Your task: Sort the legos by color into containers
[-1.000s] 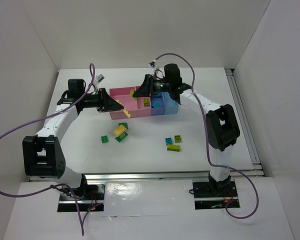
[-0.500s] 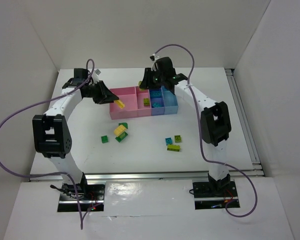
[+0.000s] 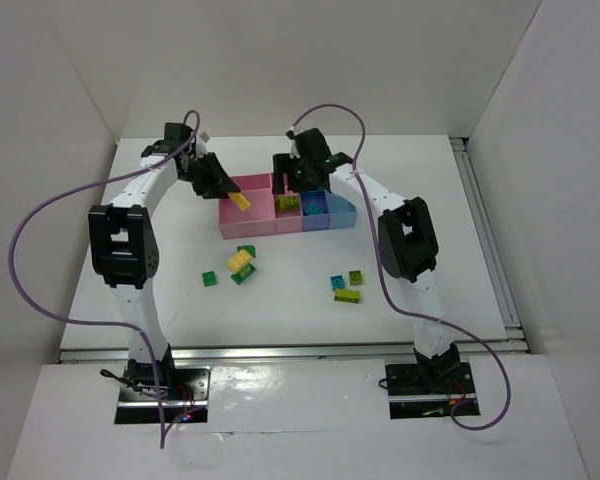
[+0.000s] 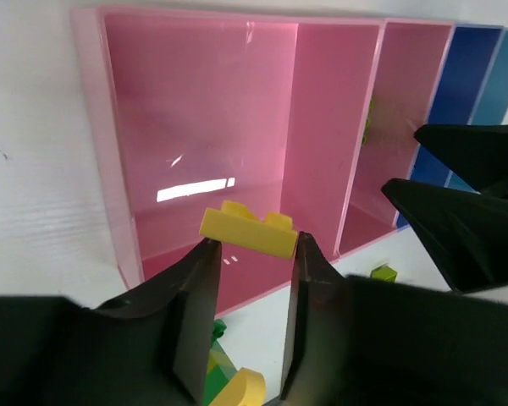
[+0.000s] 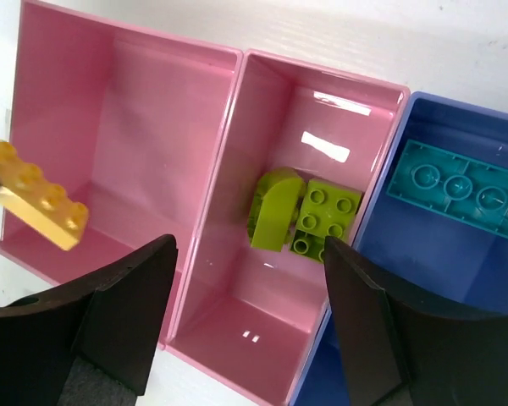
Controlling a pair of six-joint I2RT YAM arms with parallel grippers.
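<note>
Yellow brick [image 4: 247, 230] is held in L gripper [image 4: 250, 254], clamped by its long sides, so its long axis sticks out of the jaws. Jaws are narrowed onto it; nothing else is gripped. Brick is carried over the leftmost pink bin [image 4: 195, 101], w/in the bin's outline but close to its near-left wall. From the R wrist cam it is seen skewed to the walls, not square. No contact w/ the bin floor can be made out.

Key relation: target bin lies straight below the brick, so release is judged to need only an opening of the jaws. A small shift toward bin centre may be wanted first, since margin to the wall is thin and a bounce off the rim is risked.

R gripper [image 5: 250, 254] is spread wide and empty, over the second pink bin [image 5: 322, 110], where lime bricks [image 5: 309, 211] are lying. A cyan brick [image 5: 457, 186] is seen in the blue-violet bin [image 5: 457, 262]. Loose legos [image 3: 345, 284] are left on the table [image 3: 280, 300]. The yellow/green group [image 3: 242, 262] sits on the L arm's side, so it is prob. better reached by L.
</note>
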